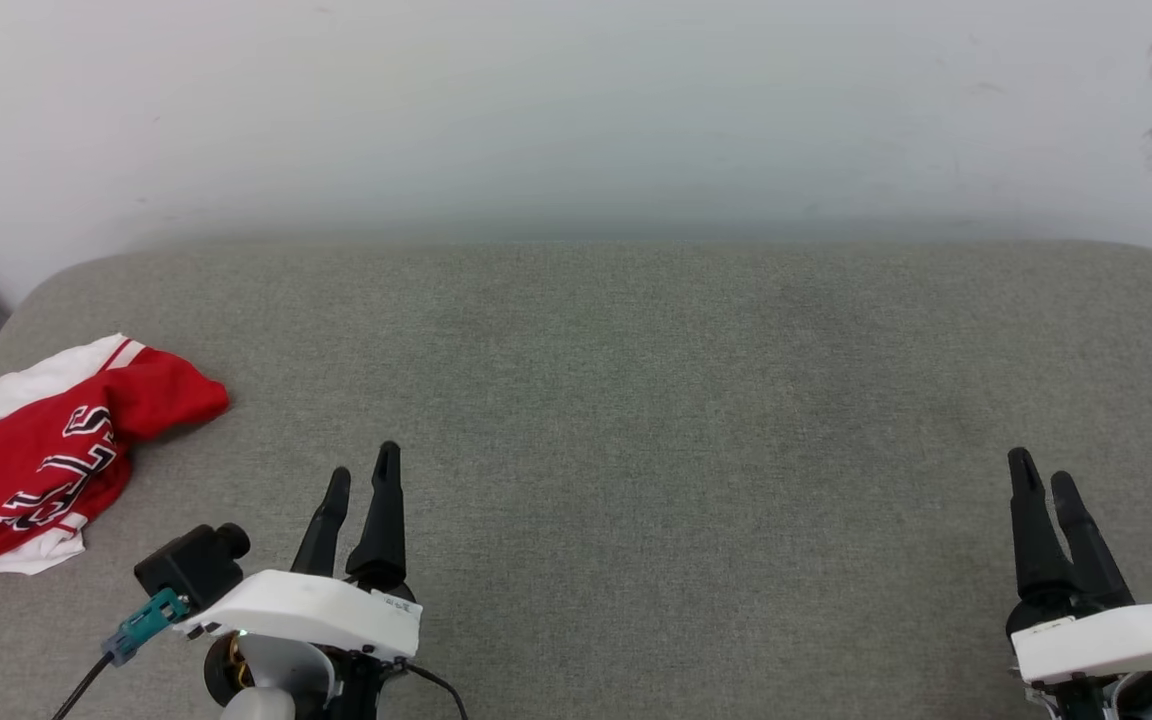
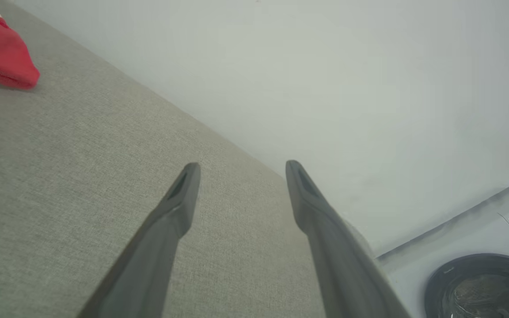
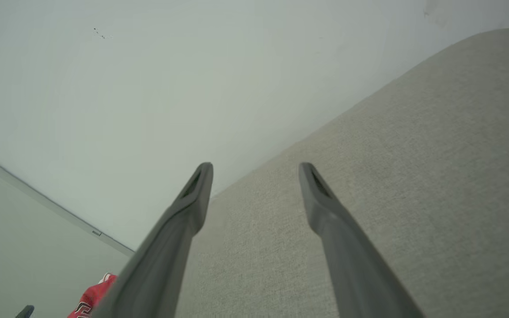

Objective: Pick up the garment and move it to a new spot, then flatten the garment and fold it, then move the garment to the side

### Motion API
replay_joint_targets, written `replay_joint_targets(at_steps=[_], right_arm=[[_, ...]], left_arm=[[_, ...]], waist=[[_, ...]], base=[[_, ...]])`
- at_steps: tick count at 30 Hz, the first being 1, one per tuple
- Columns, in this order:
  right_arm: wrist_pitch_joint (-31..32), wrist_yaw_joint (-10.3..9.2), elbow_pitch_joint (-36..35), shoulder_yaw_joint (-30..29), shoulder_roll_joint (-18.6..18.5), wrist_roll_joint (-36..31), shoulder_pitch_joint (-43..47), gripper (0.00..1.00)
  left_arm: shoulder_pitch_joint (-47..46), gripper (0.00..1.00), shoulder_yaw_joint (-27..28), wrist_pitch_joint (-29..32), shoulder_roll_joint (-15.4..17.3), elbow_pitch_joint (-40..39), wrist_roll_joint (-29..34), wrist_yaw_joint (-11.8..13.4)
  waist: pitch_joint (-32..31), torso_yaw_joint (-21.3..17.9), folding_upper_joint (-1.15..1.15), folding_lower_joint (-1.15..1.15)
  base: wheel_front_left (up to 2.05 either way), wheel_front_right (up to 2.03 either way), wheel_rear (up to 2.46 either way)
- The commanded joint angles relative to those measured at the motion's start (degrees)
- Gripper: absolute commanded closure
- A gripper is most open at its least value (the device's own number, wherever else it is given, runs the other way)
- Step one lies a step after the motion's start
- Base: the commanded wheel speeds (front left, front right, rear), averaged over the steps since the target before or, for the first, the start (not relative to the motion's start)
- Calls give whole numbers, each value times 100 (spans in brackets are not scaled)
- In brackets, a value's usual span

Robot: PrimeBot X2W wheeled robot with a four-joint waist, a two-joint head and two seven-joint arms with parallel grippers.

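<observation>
Head view: the garment (image 1: 46, 450), a crumpled red jersey T-shirt with white sleeves and black white-outlined lettering, lies bunched at the left edge of the grey woven fabric surface (image 1: 636, 400), part of it cut off by the picture's border; its long axis runs on a diagonal, from the near left up to a red corner that points toward the middle of the surface; that corner is the part closest to the robot's reach.

The left gripper (image 1: 364, 462) is near the garment, which lies to its left and slightly ahead, apart from it; the right gripper (image 1: 1040, 468) is well apart from it, across the whole width of the surface; the first pick looks to fall to the left arm, with a swing leftward.

Both arms sit low at the near edge, fingers pointing forward toward the white wall (image 1: 576, 100); in each wrist view the two dark fingers stand spread wide with bare fabric between them; neither has hold of anything; the pick-up has not begun.
</observation>
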Motion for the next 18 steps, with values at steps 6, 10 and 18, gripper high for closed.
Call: replay_joint_targets(at_steps=[6,10,18], right_arm=[[85,0,-373,8,10,-783,61,0],[116,0,-445,17,18,-1003,91,0],[276,0,-594,-25,35,-1691,181,0]], left_arm=[[-193,0,-184,-155,14,-126,834,113],[-193,0,-236,-204,14,-120,1101,156],[-198,0,-399,-344,24,-73,1838,265]], waist=[[-9,12,0,0],[-13,16,0,0],[-27,29,0,0]], base=[[0,0,0],[0,0,0],[0,0,0]])
